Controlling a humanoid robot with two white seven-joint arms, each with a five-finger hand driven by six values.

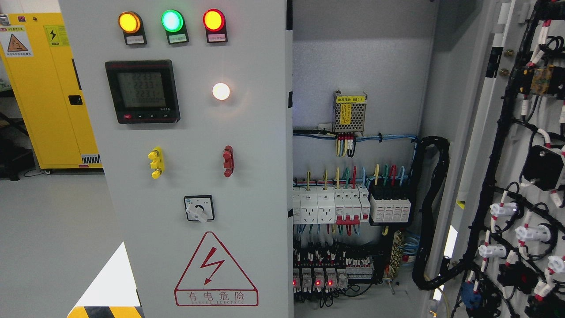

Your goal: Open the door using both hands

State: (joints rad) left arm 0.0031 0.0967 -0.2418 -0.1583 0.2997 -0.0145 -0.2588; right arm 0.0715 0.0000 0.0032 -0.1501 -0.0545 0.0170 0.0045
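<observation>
A: What sits far left?

B: A yellow cabinet (48, 88) stands well back on the grey floor (53, 229), with warning stickers near its top.

A: And the grey panel beside it?

B: That is the left door (198, 141), shut. It carries 3 lamps (171, 20) along the top, amber, green and red, all lit. Below them is a meter (142, 91) with a lit screen, and a white lamp (221, 91) glows to its right. Lower down are a yellow handle (156, 162) and a red handle (228, 161), then a rotary switch (199, 208), then a red warning triangle (215, 271).

A: Where is the door to be opened?

B: The right door (521, 176) is swung wide open at the right edge, its inner face covered in black cables and white connectors.

A: What shows between the 2 doors?

B: The cabinet interior: a power module (349, 112) high on the back wall, a row of breakers (331, 205) under it, relays (318, 276) lower still with small red lights.

A: The hands?

B: Neither hand is in view, so I cannot tell whether they are wide, narrow or holding anything.
</observation>
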